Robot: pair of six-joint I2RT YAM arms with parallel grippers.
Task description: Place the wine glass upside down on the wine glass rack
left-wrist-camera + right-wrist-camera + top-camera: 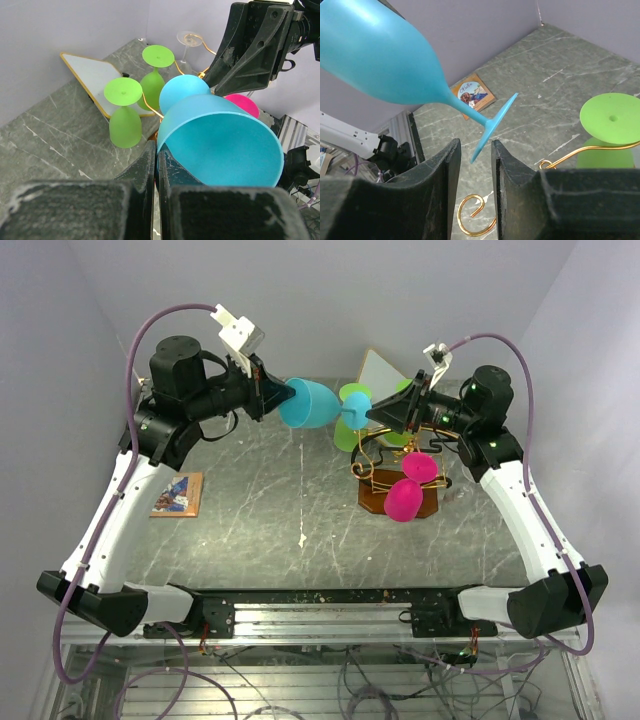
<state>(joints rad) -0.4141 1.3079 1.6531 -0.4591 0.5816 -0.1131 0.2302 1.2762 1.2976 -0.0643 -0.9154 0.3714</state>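
Holding the blue wine glass [312, 405] [225, 140] [375, 55] up in the air over the far middle of the desk [300, 510], lying sideways, with the bowl pointing to my left and the foot to my right. My left tool [283, 395] [156, 150] is pinching the rim of the bowl, fingers nearly together with just the glass wall between them. My right tool [372, 412] [476, 150] is sitting at the foot end. Its fingers are standing a bit apart with the edge of the foot in the gap, and I'm seeing daylight on both sides, so it isn't gripping anything.

The rack [375, 475] [470, 220] is standing on the far right part of the desk, just below and beside my right tool. One pink glass is hanging on its near side and two green ones [352, 400] [125, 125] are sitting upside down on the far side. A white gold-edged panel [385, 370] [95, 75] is leaning at the far edge behind it. A little picture card [178, 493] [472, 95] is lying near the left edge.
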